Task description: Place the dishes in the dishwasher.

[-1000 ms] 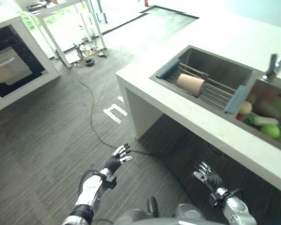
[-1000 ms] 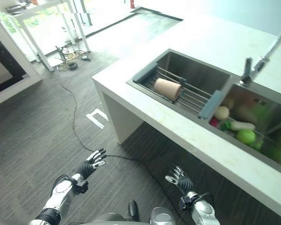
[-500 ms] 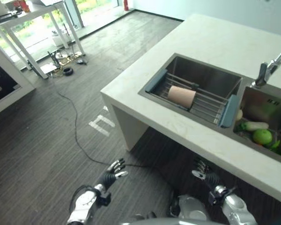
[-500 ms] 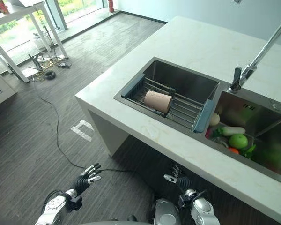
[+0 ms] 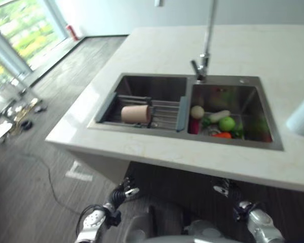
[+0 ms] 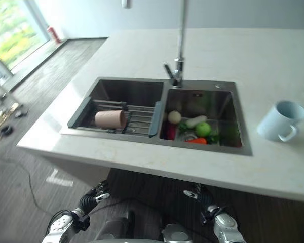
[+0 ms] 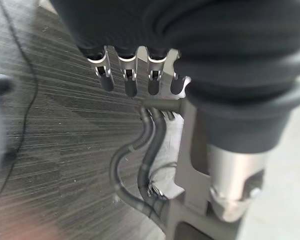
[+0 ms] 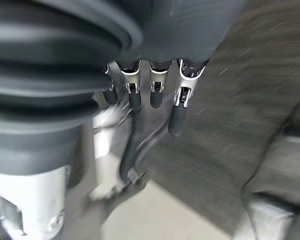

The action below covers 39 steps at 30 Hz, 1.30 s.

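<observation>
Right eye view, cup: tan cup (image 6: pixel 110 119) lies on its side on the sink rack (image 6: pixel 137 120); blue mug (image 6: pixel 278 120) stands on the counter (image 6: pixel 142 157).
Change: your camera has swung to face the sink squarely.
Hands: left hand (image 6: pixel 97 194) and right hand (image 6: pixel 196 195) hang low, fingers loose, empty.
Meaning: no dish picked up yet.

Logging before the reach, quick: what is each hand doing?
Left hand: open, holding nothing.
Right hand: open, holding nothing.

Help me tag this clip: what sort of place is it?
Most likely a home-style kitchen: a pale counter holds a double steel sink with a tall faucet, a cup on the sink rack, and a blue mug.
</observation>
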### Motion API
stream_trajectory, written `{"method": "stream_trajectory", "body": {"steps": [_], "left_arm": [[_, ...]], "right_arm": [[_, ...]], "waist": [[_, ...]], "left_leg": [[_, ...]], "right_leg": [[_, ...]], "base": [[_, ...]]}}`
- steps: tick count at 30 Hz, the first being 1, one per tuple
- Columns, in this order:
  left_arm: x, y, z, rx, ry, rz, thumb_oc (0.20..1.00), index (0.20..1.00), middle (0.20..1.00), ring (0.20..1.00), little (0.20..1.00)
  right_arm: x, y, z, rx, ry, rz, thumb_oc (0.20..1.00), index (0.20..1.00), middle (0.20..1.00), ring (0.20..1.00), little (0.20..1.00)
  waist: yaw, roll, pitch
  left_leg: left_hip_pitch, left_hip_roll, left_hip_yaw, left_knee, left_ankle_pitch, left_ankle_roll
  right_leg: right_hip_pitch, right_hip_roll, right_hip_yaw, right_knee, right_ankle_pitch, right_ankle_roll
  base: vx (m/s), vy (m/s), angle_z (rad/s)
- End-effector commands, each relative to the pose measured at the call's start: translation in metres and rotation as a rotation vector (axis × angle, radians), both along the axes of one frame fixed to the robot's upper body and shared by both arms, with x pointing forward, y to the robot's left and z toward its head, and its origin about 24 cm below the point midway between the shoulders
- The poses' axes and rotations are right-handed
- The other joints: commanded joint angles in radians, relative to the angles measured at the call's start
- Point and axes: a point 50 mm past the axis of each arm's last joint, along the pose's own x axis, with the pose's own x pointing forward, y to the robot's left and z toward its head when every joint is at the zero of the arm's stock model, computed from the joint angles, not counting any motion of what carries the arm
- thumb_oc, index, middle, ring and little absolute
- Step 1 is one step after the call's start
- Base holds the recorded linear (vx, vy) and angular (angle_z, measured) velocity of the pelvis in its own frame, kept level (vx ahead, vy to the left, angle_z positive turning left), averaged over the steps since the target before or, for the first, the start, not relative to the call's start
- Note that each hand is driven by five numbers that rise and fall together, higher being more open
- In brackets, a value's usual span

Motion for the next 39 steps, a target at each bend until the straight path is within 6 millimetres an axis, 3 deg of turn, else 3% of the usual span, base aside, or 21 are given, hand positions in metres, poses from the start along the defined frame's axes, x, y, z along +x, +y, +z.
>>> {"method": "stream_trajectory", "body": {"steps": [1, 3, 4, 8, 9, 10, 13, 14, 19, 22, 23, 25, 26, 27, 28, 30, 32, 33, 35, 36, 39], "left_arm": [[0.015, 0.016, 0.02, 0.039, -0.122, -0.048, 1.0, 1.0, 1.0, 1.0, 1.0], [0.017, 0.014, 0.02, 0.07, -0.123, -0.083, 1.0, 1.0, 1.0, 1.0, 1.0], [0.018, 0.015, 0.019, 0.086, -0.119, -0.082, 1.0, 1.0, 1.0, 1.0, 1.0], [0.013, 0.023, 0.016, 0.087, -0.095, -0.03, 1.0, 1.0, 1.0, 1.0, 1.0], [0.01, 0.025, 0.014, 0.097, -0.087, -0.021, 1.0, 1.0, 1.0, 1.0, 1.0], [0.0, 0.03, 0.011, 0.106, -0.067, 0.017, 1.0, 1.0, 1.0, 1.0, 1.0], [-0.002, 0.031, 0.011, 0.103, -0.06, 0.026, 1.0, 1.0, 1.0, 1.0, 1.0], [0.0, 0.029, 0.011, 0.098, -0.053, 0.023, 1.0, 1.0, 1.0, 1.0, 1.0], [-0.013, 0.028, 0.0, 0.074, 0.023, 0.048, 1.0, 1.0, 1.0, 1.0, 1.0], [-0.035, 0.028, -0.019, -0.04, 0.2, 0.15, 1.0, 1.0, 1.0, 1.0, 1.0], [-0.064, 0.025, -0.037, -0.142, 0.387, 0.301, 1.0, 1.0, 1.0, 1.0, 1.0], [-0.098, 0.032, -0.051, -0.135, 0.566, 0.439, 1.0, 1.0, 1.0, 1.0, 1.0], [-0.117, 0.047, -0.052, -0.137, 0.609, 0.598, 1.0, 1.0, 1.0, 1.0, 1.0], [-0.121, 0.073, -0.045, 0.011, 0.584, 0.661, 1.0, 1.0, 1.0, 1.0, 1.0], [-0.116, 0.098, -0.034, 0.178, 0.54, 0.665, 1.0, 1.0, 1.0, 1.0, 1.0], [-0.103, 0.148, -0.003, 0.171, 0.354, 0.928, 1.0, 1.0, 1.0, 1.0, 1.0], [-0.108, 0.178, 0.016, 0.154, 0.293, 1.133, 1.0, 1.0, 1.0, 1.0, 1.0], [-0.115, 0.198, 0.03, 0.304, 0.309, 1.208, 1.0, 1.0, 1.0, 1.0, 1.0], [-0.136, 0.236, 0.062, 0.497, 0.299, 1.374, 1.0, 1.0, 1.0, 1.0, 1.0], [-0.146, 0.261, 0.093, 0.621, 0.226, 1.471, 1.0, 1.0, 1.0, 1.0, 1.0], [-0.155, 0.295, 0.151, 0.799, 0.065, 1.582, 1.0, 1.0, 1.0, 1.0, 1.0]], "right_arm": [[0.022, 0.011, 0.016, 0.041, -0.127, 0.017, 1.0, 1.0, 1.0, 1.0, 1.0], [0.019, 0.009, 0.015, 0.062, -0.125, -0.009, 1.0, 1.0, 1.0, 1.0, 1.0], [0.014, 0.01, 0.014, 0.067, -0.127, -0.017, 1.0, 1.0, 1.0, 1.0, 1.0], [0.007, 0.015, 0.007, 0.094, -0.116, -0.041, 1.0, 1.0, 1.0, 1.0, 1.0], [0.007, 0.018, 0.006, 0.093, -0.112, -0.03, 1.0, 1.0, 1.0, 1.0, 1.0], [0.01, 0.025, 0.004, 0.104, -0.104, 0.002, 1.0, 1.0, 1.0, 1.0, 1.0], [0.009, 0.028, 0.003, 0.107, -0.097, -0.001, 1.0, 1.0, 1.0, 1.0, 1.0], [0.008, 0.026, 0.002, 0.102, -0.091, -0.008, 1.0, 1.0, 1.0, 1.0, 1.0], [0.007, 0.017, 0.002, 0.084, -0.086, 0.0, 1.0, 1.0, 1.0, 1.0, 1.0], [0.005, 0.018, 0.001, 0.078, -0.081, -0.006, 1.0, 1.0, 1.0, 1.0, 1.0], [0.002, 0.017, -0.002, 0.081, -0.07, -0.034, 1.0, 1.0, 1.0, 1.0, 1.0], [0.0, 0.014, -0.004, 0.082, -0.064, -0.056, 1.0, 1.0, 1.0, 1.0, 1.0], [-0.001, 0.011, -0.004, 0.075, -0.057, -0.063, 1.0, 1.0, 1.0, 1.0, 1.0], [-0.002, 0.009, -0.003, 0.067, -0.05, -0.062, 1.0, 1.0, 1.0, 1.0, 1.0], [-0.004, 0.005, -0.002, 0.058, -0.047, -0.059, 1.0, 1.0, 1.0, 1.0, 1.0], [-0.005, -0.002, 0.003, 0.039, -0.054, -0.041, 1.0, 1.0, 1.0, 1.0, 1.0], [-0.007, -0.001, 0.003, 0.038, -0.064, -0.038, 1.0, 1.0, 1.0, 1.0, 1.0], [-0.005, 0.001, 0.003, 0.042, -0.071, -0.04, 1.0, 1.0, 1.0, 1.0, 1.0], [0.001, 0.002, 0.005, 0.044, -0.079, -0.042, 1.0, 1.0, 1.0, 1.0, 1.0], [0.003, 0.003, 0.006, 0.045, -0.081, -0.046, 1.0, 1.0, 1.0, 1.0, 1.0], [0.004, 0.003, 0.008, 0.049, -0.08, -0.059, 1.0, 1.0, 1.0, 1.0, 1.0]], "waist": [[0.033, -0.068, -0.004], [0.019, -0.058, -0.008], [0.007, -0.053, -0.011], [0.013, -0.052, -0.023], [0.024, -0.054, -0.028], [0.066, -0.059, -0.035], [0.069, -0.067, -0.033], [0.063, -0.072, -0.035], [0.073, -0.083, -0.051], [0.078, -0.089, -0.057], [0.081, -0.094, -0.065], [0.083, -0.098, -0.07], [0.081, -0.093, -0.072], [0.075, -0.083, -0.072], [0.069, -0.071, -0.067], [0.06, -0.044, -0.061], [0.064, -0.034, -0.067], [0.069, -0.033, -0.071], [0.074, -0.027, -0.079], [0.077, -0.024, -0.082], [0.083, -0.02, -0.087]], "left_leg": [[0.147, -0.054, 0.133, -0.062, 0.015, 0.055], [0.175, -0.061, 0.146, -0.072, -0.003, 0.063], [0.192, -0.083, 0.16, -0.079, -0.028, 0.087], [0.196, -0.124, 0.195, -0.072, -0.064, 0.131], [0.196, -0.131, 0.221, -0.069, -0.07, 0.137], [0.203, -0.132, 0.303, -0.065, -0.079, 0.144], [0.21, -0.137, 0.346, -0.07, -0.085, 0.148], [0.208, -0.145, 0.332, -0.072, -0.085, 0.152], [0.242, -0.136, 0.349, -0.14, -0.068, 0.127], [0.242, -0.127, 0.362, -0.157, -0.045, 0.117], [0.247, -0.123, 0.363, -0.163, -0.044, 0.109], [0.25, -0.12, 0.361, -0.164, -0.042, 0.102], [0.253, -0.117, 0.359, -0.167, -0.039, 0.095], [0.265, -0.115, 0.354, -0.167, -0.053, 0.087], [0.264, -0.114, 0.357, -0.165, -0.046, 0.084], [0.254, -0.12, 0.354, -0.165, -0.037, 0.081], [0.251, -0.125, 0.347, -0.166, -0.036, 0.078], [0.25, -0.125, 0.342, -0.166, -0.035, 0.076], [0.253, -0.123, 0.339, -0.167, -0.037, 0.073], [0.257, -0.121, 0.339, -0.168, -0.04, 0.074], [0.26, -0.118, 0.341, -0.169, -0.044, 0.075]], "right_leg": [[0.114, -0.122, 0.038, -0.105, -0.021, 0.093], [0.093, -0.154, 0.035, -0.097, -0.003, 0.113], [0.066, -0.192, 0.041, -0.1, 0.029, 0.137], [0.032, -0.222, 0.035, -0.11, 0.07, 0.157], [0.028, -0.222, 0.0, -0.108, 0.07, 0.156], [0.011, -0.211, -0.117, -0.075, 0.057, 0.155], [0.006, -0.169, -0.15, -0.062, 0.03, 0.137], [0.011, -0.156, -0.12, -0.085, 0.033, 0.133], [0.063, -0.139, -0.15, -0.18, 0.046, 0.139], [0.082, -0.135, -0.179, -0.211, 0.059, 0.133], [0.099, -0.133, -0.193, -0.228, 0.059, 0.13], [0.111, -0.132, -0.202, -0.238, 0.058, 0.128], [0.117, -0.133, -0.205, -0.246, 0.057, 0.126], [0.128, -0.133, -0.198, -0.249, 0.042, 0.131], [0.126, -0.136, -0.199, -0.249, 0.043, 0.131], [0.121, -0.147, -0.199, -0.268, 0.056, 0.136], [0.126, -0.152, -0.204, -0.284, 0.064, 0.141], [0.128, -0.154, -0.209, -0.289, 0.066, 0.143], [0.132, -0.155, -0.212, -0.296, 0.067, 0.146], [0.134, -0.154, -0.21, -0.298, 0.066, 0.147], [0.135, -0.153, -0.209, -0.3, 0.069, 0.152]], "base": [[0.19, 0.57, -1.19], [0.13, 0.469, -0.77], [0.11, 0.491, -0.11], [0.07, 0.311, -0.13], [0.06, 0.248, -0.85], [0.03, 0.157, -1.18], [0.05, 0.027, -1.47], [0.08, -0.049, 0.07], [0.13, -0.069, 0.1], [0.05, -0.091, 0.12], [0.1, -0.09, 0.1], [0.12, -0.057, 0.17], [0.16, 0.018, 0.2], [0.12, 0.07, 0.15], [0.05, 0.122, 0.06], [-0.04, 0.117, 0.0], [0.0, -0.004, -0.05], [0.03, -0.065, -0.02], [0.04, -0.066, 0.0], [0.05, -0.048, 0.02], [0.04, -0.052, 0.02]]}}
